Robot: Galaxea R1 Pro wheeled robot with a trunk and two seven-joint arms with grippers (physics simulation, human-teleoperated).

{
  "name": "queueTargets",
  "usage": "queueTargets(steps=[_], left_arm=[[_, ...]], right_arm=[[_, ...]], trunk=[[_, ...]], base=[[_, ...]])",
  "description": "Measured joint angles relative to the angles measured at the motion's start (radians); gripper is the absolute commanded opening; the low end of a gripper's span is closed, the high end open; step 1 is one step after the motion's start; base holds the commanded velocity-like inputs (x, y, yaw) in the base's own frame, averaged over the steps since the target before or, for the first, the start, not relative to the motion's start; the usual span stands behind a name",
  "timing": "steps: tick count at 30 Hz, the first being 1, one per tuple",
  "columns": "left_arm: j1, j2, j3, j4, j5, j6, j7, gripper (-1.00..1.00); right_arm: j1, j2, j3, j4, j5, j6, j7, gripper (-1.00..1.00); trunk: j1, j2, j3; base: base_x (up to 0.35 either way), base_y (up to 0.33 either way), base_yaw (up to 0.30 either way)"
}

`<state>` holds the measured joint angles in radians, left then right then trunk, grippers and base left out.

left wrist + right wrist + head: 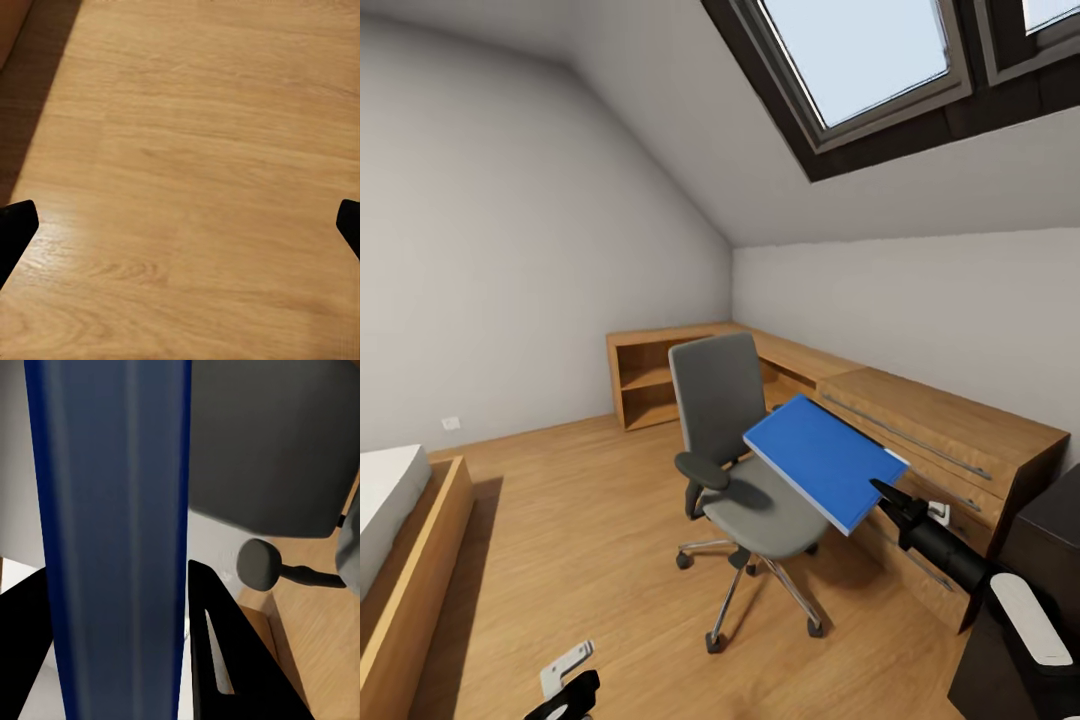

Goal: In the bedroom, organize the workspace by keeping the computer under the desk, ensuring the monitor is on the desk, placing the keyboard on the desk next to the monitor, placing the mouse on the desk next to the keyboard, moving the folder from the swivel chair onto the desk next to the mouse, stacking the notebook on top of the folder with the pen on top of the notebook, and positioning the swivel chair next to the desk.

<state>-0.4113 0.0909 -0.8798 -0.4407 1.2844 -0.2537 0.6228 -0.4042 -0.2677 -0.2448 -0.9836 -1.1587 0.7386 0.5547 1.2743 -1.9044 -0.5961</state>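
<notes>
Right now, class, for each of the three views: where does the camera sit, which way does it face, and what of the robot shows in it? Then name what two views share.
Head view: high on the robot, facing forward and down at the swivel chair; right gripper grips the folder.
Left wrist view: at the left gripper, facing the floor; fingertips wide apart.
Right wrist view: along fingers clamping the folder.
Shared: head and right wrist views show folder and chair.

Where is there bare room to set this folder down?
The top of the light-wood drawer chest by the wall is bare. Open floor lies between bed and swivel chair. The right gripper holds the folder above the chair's seat.
</notes>
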Motion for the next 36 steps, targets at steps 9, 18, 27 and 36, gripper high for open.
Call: queueTargets(steps=[9,18,27,36], left_arm=[[0.001,-0.031,0.000,0.048,-0.001,-0.002,0.003,1.00],[0.001,-0.034,0.000,0.053,-0.001,-0.002,0.003,1.00],[0.001,-0.035,0.000,0.053,-0.001,-0.002,0.004,1.00],[0.001,-0.037,0.000,0.054,-0.002,-0.004,0.005,1.00]], right_arm=[[0.000,0.007,0.000,-0.007,-0.001,0.002,0.003,-1.00],[0.089,-0.005,-0.001,-0.179,0.000,0.007,0.040,-1.00],[0.112,-0.005,-0.002,-0.272,-0.002,0.031,0.038,-1.00],[0.115,-0.014,-0.080,-0.502,-0.007,0.055,-0.074,-1.00]], trunk=[[-0.035,0.063,0.028],[-0.069,0.126,0.056],[-0.096,0.175,0.078],[-0.119,0.217,0.097]], base=[[0.000,0.000,0.000],[0.000,0.000,0.000],[0.000,0.000,0.000],[0.000,0.000,0.000]])
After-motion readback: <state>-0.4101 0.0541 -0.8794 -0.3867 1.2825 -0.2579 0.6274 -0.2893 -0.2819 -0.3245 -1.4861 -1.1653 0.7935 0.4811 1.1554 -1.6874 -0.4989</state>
